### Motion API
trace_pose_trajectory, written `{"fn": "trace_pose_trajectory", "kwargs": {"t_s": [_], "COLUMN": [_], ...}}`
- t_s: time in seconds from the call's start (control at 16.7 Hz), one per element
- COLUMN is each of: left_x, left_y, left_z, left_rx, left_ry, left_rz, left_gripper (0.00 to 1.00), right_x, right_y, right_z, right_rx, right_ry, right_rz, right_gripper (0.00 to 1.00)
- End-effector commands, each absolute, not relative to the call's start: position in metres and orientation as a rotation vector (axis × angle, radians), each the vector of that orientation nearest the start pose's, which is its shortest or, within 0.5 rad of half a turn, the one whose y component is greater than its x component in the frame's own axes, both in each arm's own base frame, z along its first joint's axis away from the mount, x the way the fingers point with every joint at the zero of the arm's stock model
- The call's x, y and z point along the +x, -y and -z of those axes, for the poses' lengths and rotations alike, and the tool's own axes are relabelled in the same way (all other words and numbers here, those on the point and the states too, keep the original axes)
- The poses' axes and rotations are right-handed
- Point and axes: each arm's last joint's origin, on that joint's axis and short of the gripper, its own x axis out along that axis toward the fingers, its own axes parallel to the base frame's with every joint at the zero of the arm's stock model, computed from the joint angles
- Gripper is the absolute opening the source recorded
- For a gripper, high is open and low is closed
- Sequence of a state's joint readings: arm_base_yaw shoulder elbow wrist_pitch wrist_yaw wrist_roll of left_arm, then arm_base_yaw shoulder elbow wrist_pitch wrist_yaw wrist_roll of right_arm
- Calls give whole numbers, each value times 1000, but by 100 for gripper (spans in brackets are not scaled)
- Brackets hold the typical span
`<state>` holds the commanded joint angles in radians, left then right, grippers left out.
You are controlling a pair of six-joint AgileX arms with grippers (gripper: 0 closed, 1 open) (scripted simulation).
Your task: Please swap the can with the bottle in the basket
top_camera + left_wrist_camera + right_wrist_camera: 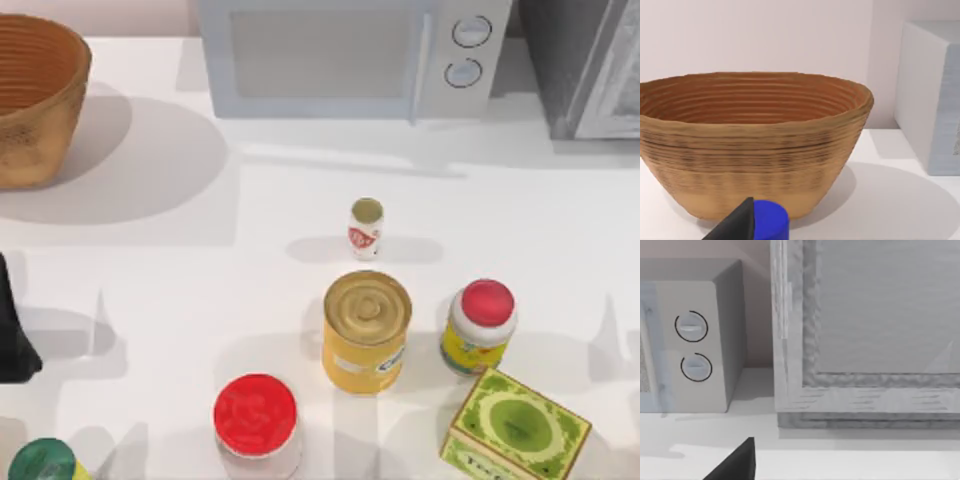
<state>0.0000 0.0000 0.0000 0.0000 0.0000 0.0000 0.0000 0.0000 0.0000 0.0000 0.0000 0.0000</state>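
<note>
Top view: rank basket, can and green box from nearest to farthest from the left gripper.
1. Basket, back-left corner, nearest the left gripper at the left edge.
2. Can, centre of the table.
3. Green box, front right, farthest.

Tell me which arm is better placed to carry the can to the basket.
Probably left: the left arm sits at the table's left edge, the basket's side; the can stands mid-table.

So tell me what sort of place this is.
Probably a kitchen counter, rendered in simulation: a white microwave stands at the back, groceries such as the can and a green box sit on the white surface, and a wicker basket stands at the left.
</note>
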Motion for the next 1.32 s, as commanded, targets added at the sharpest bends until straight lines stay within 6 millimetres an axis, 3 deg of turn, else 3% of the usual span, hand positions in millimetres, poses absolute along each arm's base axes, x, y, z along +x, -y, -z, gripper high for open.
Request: {"fn": "trace_pose_trajectory", "kwargs": {"t_s": [0.3,0.6,0.96,1.32], "left_x": [110,128,150,155], "left_y": [-1,-10,-30,-49], "left_z": [-161,-154,-126,-96], "left_rx": [7,28,32,8], "left_ry": [-3,-50,-173,-266], "left_rz": [-3,-3,11,17], "left_gripper": [100,100,100,100], "right_x": [106,106,106,106], "right_y": [1,1,1,1], "right_z": [-160,-160,-160,-160], "right_rx": [0,0,0,0], "right_ry": [0,0,0,0], "right_rz": [0,0,0,0], "right_gripper": [100,100,100,100]}}
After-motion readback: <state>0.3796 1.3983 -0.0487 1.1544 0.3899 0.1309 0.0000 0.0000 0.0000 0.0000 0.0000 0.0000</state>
